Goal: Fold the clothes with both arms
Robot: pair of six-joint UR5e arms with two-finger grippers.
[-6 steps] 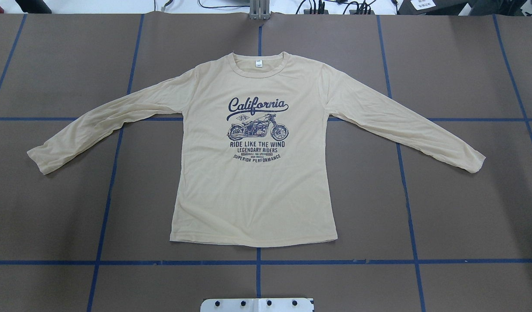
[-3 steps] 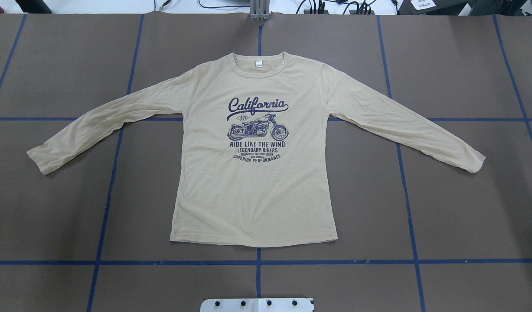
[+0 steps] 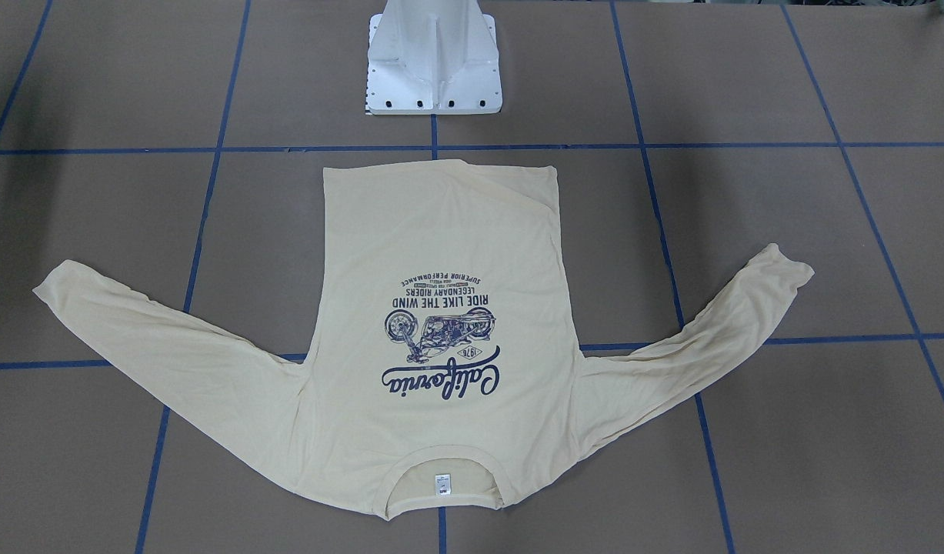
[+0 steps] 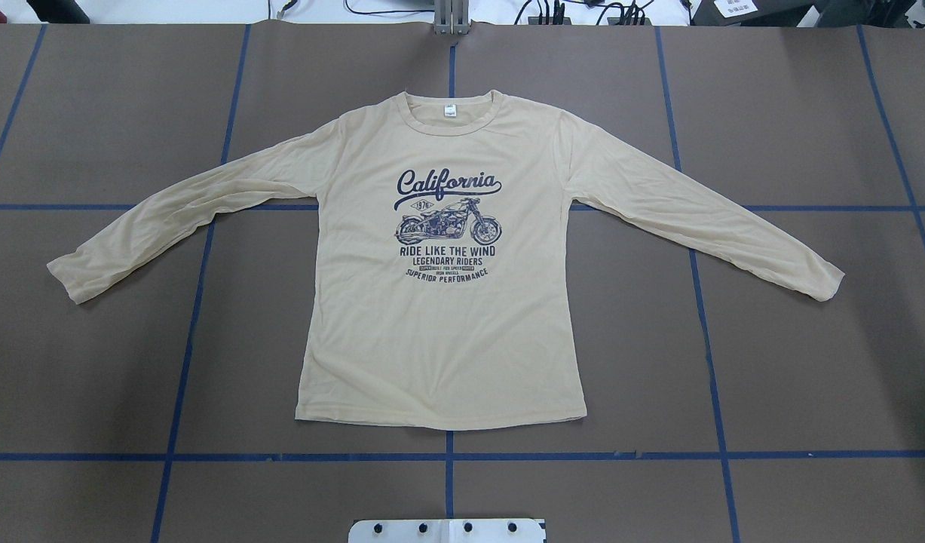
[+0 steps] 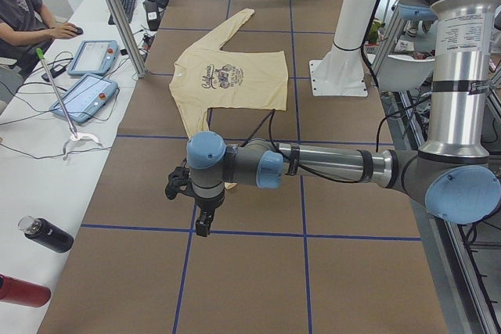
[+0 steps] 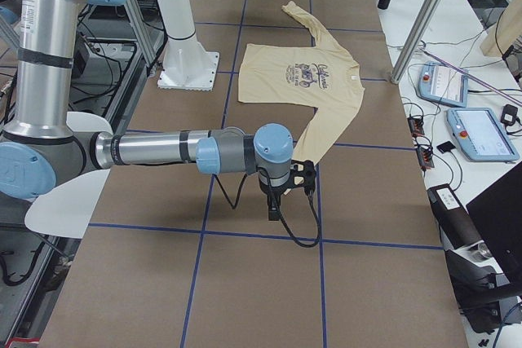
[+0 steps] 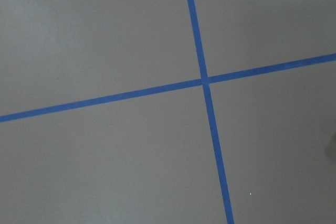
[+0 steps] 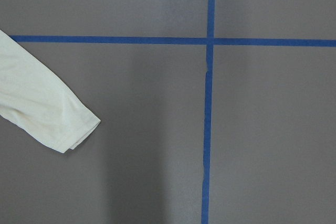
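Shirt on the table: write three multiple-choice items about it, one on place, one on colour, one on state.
1. Relative to the base, the shirt has its collar pointing:
A toward it
B away from it
C to the robot's left

2. The print is:
A navy
B red
C green

3. The shirt is:
A folded in half
B crumpled in a heap
C spread flat, sleeves out

Answers:
1 B, since the hem lies nearest the base and the collar at the far end.
2 A, since the motorcycle and lettering are dark blue on pale cream.
3 C, since the body lies flat, with both sleeves stretched out to the sides.
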